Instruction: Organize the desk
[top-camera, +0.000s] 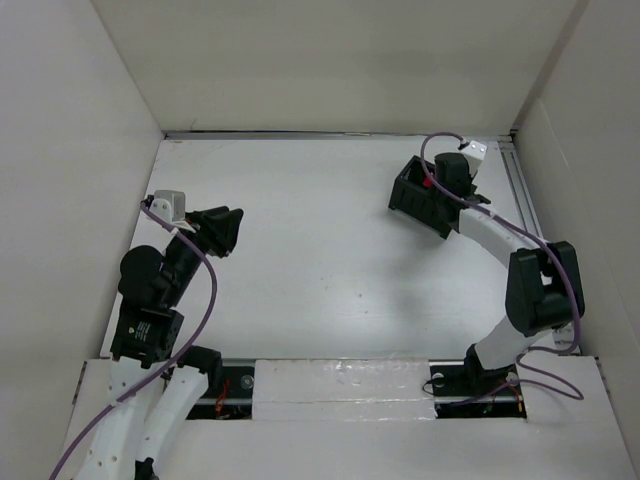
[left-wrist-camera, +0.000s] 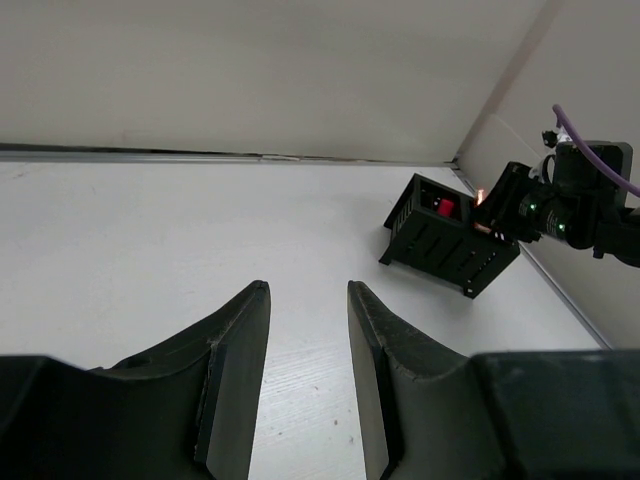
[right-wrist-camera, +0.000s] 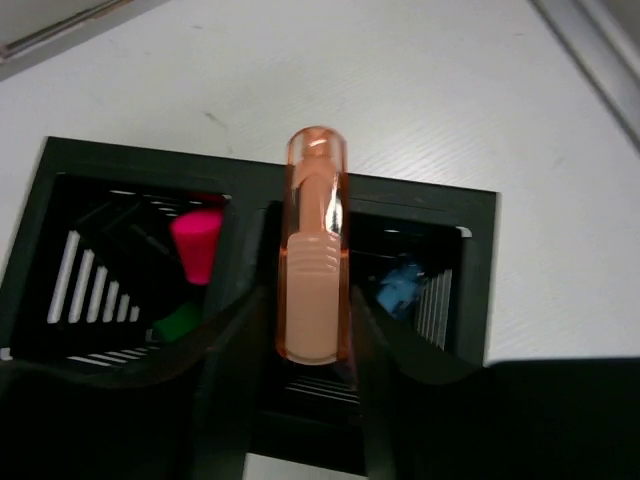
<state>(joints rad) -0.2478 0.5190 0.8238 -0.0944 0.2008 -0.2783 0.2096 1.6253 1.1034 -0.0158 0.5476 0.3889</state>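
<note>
On the white desk (top-camera: 320, 260) a black slotted organizer (top-camera: 415, 195) stands at the far right. My right gripper (right-wrist-camera: 308, 295) hovers over its right compartment, shut on a translucent orange marker (right-wrist-camera: 315, 250) that points past the fingertips toward the organizer's far rim (right-wrist-camera: 420, 195). A pink item (right-wrist-camera: 197, 245) and a green one (right-wrist-camera: 180, 322) lie in the left compartment, and a blue one (right-wrist-camera: 400, 287) lies in the right. My left gripper (left-wrist-camera: 308, 287) is held high over the desk's left side (top-camera: 232, 225), its jaws apart with nothing between them. From there the organizer (left-wrist-camera: 440, 245) shows far ahead.
White wall panels (top-camera: 80, 120) rise on the left, back and right of the desk. A metal rail (top-camera: 520, 190) runs along the right edge close to the organizer, and another rail (left-wrist-camera: 200, 155) lines the far edge.
</note>
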